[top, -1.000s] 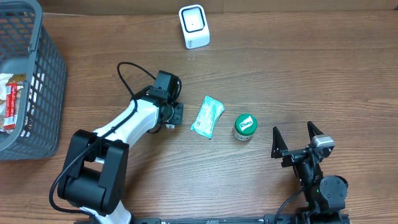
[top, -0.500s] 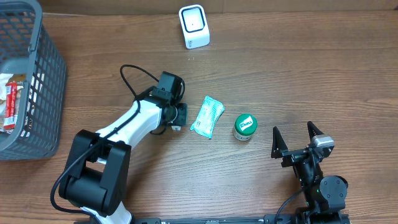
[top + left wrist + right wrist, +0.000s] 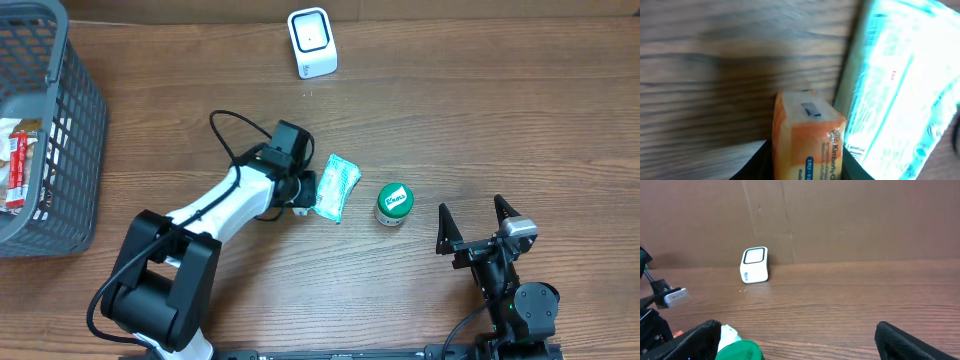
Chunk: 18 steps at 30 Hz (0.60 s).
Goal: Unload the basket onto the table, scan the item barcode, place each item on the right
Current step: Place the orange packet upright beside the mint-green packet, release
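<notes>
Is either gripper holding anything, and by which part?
Left gripper holds a small orange packet across its two side faces; right gripper is open and empty.

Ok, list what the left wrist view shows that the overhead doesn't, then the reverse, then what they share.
Left wrist only: an orange box with printed lettering, clamped in the left pincer. From above the pincer hides nearly all of it.
Overhead only: the scanner, the basket, the green-lidded jar, both arms, and the open right pincer.
Both: the teal pack right beside the left pincer, and the wooden table.
</notes>
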### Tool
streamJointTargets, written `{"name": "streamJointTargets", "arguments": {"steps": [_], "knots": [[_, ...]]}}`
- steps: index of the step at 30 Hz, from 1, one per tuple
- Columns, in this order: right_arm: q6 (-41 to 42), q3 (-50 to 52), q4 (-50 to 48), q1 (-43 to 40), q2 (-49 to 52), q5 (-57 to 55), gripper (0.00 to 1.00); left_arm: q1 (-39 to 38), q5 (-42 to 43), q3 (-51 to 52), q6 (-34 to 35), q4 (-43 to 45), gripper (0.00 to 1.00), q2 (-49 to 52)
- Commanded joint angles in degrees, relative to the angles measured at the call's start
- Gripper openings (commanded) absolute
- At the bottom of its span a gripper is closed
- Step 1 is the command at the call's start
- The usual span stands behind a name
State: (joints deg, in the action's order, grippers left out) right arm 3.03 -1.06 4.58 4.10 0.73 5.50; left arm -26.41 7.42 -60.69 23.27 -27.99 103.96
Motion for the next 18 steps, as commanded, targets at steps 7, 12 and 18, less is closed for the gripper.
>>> {"name": "streamJointTargets", "arguments": {"steps": [7,12,18], "knots": [[0.42,0.61,-0.17,-0.33,-0.57,-0.72,1.00,-5.27,2.93,-0.28,1.27,0.13,0.25,0.76],[0.42,0.61,-0.17,-0.33,-0.57,-0.72,1.00,-5.68,-0.07,-0.81,2.95,0.20,0.24,0.74],[0.42,0.61,-0.17,-0.33,-0.57,-0.72,1.00,-5.07,-6.23,-1.86,7.37,1.22,0.21,0.76]]}}
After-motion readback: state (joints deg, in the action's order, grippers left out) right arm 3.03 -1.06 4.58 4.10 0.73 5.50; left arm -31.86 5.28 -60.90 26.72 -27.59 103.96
